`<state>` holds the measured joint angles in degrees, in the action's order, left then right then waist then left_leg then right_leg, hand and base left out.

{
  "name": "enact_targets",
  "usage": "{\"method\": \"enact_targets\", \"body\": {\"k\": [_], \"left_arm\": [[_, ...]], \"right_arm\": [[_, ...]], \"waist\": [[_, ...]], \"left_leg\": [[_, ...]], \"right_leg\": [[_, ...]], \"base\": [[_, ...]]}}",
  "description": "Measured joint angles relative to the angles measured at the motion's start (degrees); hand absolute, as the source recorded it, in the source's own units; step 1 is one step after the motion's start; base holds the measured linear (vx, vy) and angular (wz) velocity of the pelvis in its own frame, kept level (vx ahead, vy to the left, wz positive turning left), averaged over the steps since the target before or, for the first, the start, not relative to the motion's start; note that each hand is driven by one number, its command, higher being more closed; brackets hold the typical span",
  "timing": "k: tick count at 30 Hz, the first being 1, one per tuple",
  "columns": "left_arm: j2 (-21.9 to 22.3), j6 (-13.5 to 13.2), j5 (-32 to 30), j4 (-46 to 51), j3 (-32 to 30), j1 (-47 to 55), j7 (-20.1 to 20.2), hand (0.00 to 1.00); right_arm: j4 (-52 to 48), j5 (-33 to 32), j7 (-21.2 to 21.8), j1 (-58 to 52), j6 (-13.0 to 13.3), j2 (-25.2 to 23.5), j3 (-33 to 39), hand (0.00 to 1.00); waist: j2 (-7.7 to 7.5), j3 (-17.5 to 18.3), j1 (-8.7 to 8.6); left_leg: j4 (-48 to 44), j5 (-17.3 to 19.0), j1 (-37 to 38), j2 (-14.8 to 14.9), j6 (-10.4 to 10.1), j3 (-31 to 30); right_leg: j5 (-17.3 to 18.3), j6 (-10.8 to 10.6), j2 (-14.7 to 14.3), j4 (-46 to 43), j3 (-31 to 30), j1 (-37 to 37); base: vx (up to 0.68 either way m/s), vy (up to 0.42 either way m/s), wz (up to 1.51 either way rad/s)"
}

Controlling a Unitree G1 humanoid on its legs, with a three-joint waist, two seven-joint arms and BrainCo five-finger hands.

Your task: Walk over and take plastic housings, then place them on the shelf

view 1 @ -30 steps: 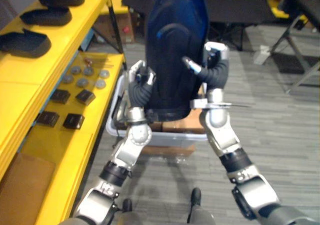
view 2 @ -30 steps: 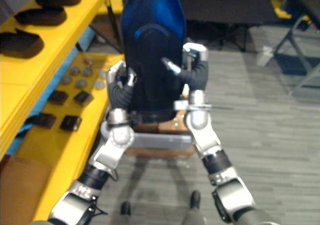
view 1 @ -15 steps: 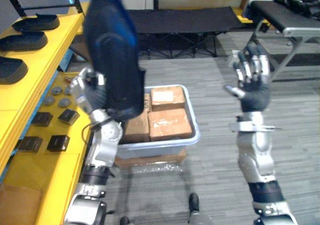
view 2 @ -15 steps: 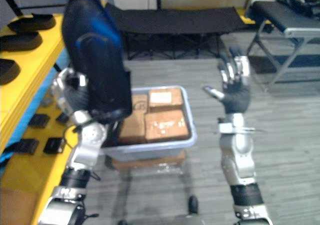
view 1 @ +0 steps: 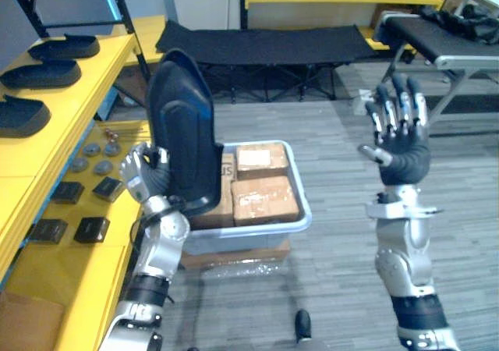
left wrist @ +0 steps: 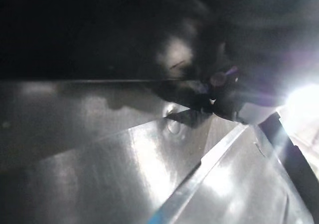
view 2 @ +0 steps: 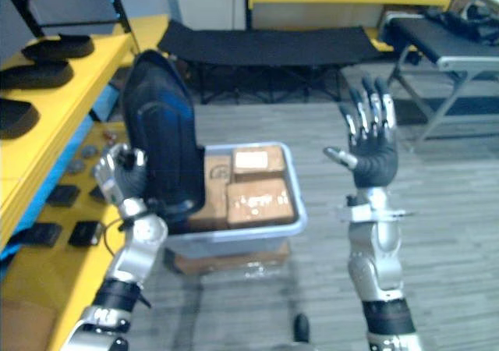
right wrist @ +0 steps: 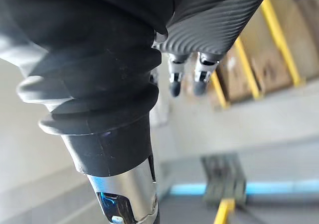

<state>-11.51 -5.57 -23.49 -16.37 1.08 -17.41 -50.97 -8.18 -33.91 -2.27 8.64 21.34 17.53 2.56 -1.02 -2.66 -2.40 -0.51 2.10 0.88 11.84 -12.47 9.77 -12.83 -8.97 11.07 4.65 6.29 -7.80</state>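
I have the tall dark blue-black plastic housing (view 1: pixel 185 144) up in the air at about my 10 o'clock, standing nearly upright with its rounded end on top. My left hand (view 1: pixel 143 177) grips it low on its 9 o'clock edge, fingers curled round the rim. From the left wrist camera I get dark glossy plastic very close, with bright glare across it.

My right hand (view 1: pixel 403 150) is raised at 2 o'clock, well apart from the housing. It is empty, palm turned toward the housing, fingers straight and fanned out, thumb out to the side. The right wrist camera shows its dark-tipped fingers (right wrist: pixel 185 82) straight too.

Below the housing, at 12 o'clock, a pale grey plastic bin (view 1: pixel 306 210) sits on the grey plank floor (view 1: pixel 343 242). Brown cardboard boxes (view 1: pixel 263 197) lie packed flat inside it. The foot of the housing hangs over the bin's 9 o'clock side; I cannot tell whether it touches the rim.

The yellow shelf unit (view 1: pixel 74 93) runs along my 9 o'clock. Three black rounded housings (view 1: pixel 40 74) lie in a row on its upper tier. On the lower tier there are small round grey discs (view 1: pixel 92 150) and, nearer me, flat black square parts (view 1: pixel 92 228). A black folding cot (view 1: pixel 265 43) stands further off at 12 o'clock
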Motion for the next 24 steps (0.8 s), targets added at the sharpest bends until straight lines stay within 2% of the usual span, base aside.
{"method": "enact_targets", "body": {"k": [2,3,6,8,11,13,16,18,20,22,24], "left_arm": [[2.5,-2.8,3.9,5.9,-1.3,3.4,0.5,1.00],[3.0,-3.8,5.4,7.7,-1.4,4.4,1.2,1.00],[4.4,-8.4,12.5,16.5,-2.2,8.7,7.2,1.00],[5.0,-11.2,16.8,21.6,-2.9,10.6,12.7,1.00],[5.1,-13.3,21.1,26.5,-4.0,13.0,18.3,1.00],[5.1,-13.7,21.3,28.6,-6.5,14.4,19.3,1.00],[5.1,-14.3,21.8,30.6,-13.4,18.3,19.9,1.00],[5.1,-14.3,22.7,33.3,-19.7,23.1,19.3,1.00],[5.1,-14.3,22.7,34.5,-22.2,25.0,18.7,1.00],[5.4,-14.3,22.4,36.2,-26.8,28.6,17.7,1.00],[6.6,-14.3,22.4,38.0,-31.2,32.7,17.6,1.00]], "right_arm": [[3.0,1.7,-4.1,-2.6,-0.9,-1.5,2.5,0.00],[4.0,1.8,-4.8,-3.4,-1.2,-2.0,3.2,0.00],[8.1,2.2,-6.4,-6.5,-2.5,-4.0,5.5,0.00],[8.7,2.2,-5.2,-7.8,-3.9,-4.8,6.0,0.00],[8.7,2.2,-2.3,-8.4,-5.1,-5.7,5.9,0.00],[8.6,2.9,-1.0,-8.4,-5.6,-6.5,5.9,0.00],[8.6,5.8,0.2,-8.4,-5.9,-7.0,4.6,0.00],[8.6,8.6,0.8,-8.1,-6.1,-7.3,1.8,0.00],[8.6,9.2,0.9,-7.9,-6.4,-7.4,0.2,0.00],[8.6,10.3,0.6,-7.2,-6.7,-8.4,-2.4,0.00],[9.3,12.6,-1.8,-5.7,-6.8,-9.2,-5.2,0.00]], "waist": [[0.11,0.1,0.04],[0.22,0.1,0.05],[1.09,0.7,0.16],[1.98,1.2,0.19],[2.61,1.8,0.63],[2.69,1.8,1.60],[3.18,2.0,2.93],[3.30,2.2,4.88],[3.29,2.2,6.00],[3.35,2.3,8.84],[3.34,2.3,11.95]], "left_leg": [[0.0,0.0,0.0,0.0,0.0,0.0],[0.1,0.0,0.0,0.0,0.0,0.0],[0.1,0.1,0.0,0.0,-0.1,-0.1],[0.1,0.2,0.0,0.0,-0.1,-0.3],[-0.1,0.3,0.3,0.0,0.0,-1.4],[-0.1,0.4,0.2,0.0,0.1,-1.4],[-0.2,0.5,-0.1,0.0,0.3,-3.1],[-0.4,0.5,-0.5,0.0,0.3,-5.5],[-0.9,0.6,-1.6,0.0,0.3,-7.4],[-1.5,0.5,-2.6,0.0,0.3,-10.3],[-1.8,0.3,-3.2,-0.3,0.0,-13.6]], "right_leg": [[0.1,0.0,0.0,0.0,0.0,0.0],[0.1,-0.1,0.0,0.0,0.0,0.0],[0.2,-0.1,0.0,0.0,0.1,0.0],[0.3,-0.2,0.1,0.0,0.5,0.7],[0.8,-0.2,0.2,0.0,1.6,1.9],[1.1,-0.2,0.2,0.0,1.7,1.9],[1.7,0.0,0.4,0.0,3.5,2.9],[2.6,-0.1,0.7,0.5,6.2,4.5],[3.0,0.0,0.9,0.5,7.9,5.1],[3.2,0.0,0.9,0.4,10.8,6.2],[3.3,-0.2,1.0,0.0,13.9,8.2]], "base": [[0.00,0.000,0.00],[0.00,0.000,0.00],[0.00,0.000,0.00],[0.00,0.006,0.06],[-0.01,0.002,0.19],[-0.01,-0.006,0.03],[-0.02,-0.013,0.25],[0.00,-0.005,0.52],[0.02,-0.009,0.48],[0.07,-0.019,0.67],[0.09,-0.010,0.72]]}}
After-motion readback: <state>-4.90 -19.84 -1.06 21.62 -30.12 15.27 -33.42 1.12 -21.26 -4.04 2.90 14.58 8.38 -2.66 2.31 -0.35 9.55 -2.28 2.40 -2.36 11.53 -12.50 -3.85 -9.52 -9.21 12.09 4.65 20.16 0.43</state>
